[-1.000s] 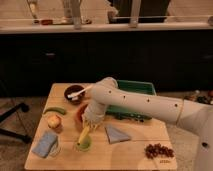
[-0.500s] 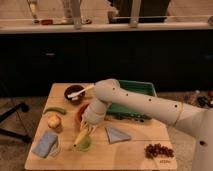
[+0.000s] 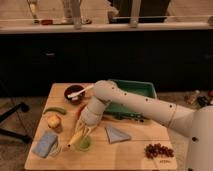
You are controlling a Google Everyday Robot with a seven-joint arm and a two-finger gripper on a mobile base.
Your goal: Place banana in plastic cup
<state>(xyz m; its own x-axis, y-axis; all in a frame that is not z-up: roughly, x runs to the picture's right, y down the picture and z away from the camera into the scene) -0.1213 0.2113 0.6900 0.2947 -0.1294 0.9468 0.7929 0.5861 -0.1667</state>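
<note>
Dim warm light bathes the claw (image 3: 82, 131) holding the banana (image 3: 75, 140) by the plastic cup (image 3: 85, 145).

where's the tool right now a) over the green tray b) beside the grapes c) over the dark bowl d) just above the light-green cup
d: the tool hangs just above the plastic cup near the table's front edge, with the banana slanting down by the cup's left rim.

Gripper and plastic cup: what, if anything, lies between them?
In the camera view, only the banana: held by the gripper, it slants down-left past the left side of the plastic cup just below. Nothing else sits between.
</note>
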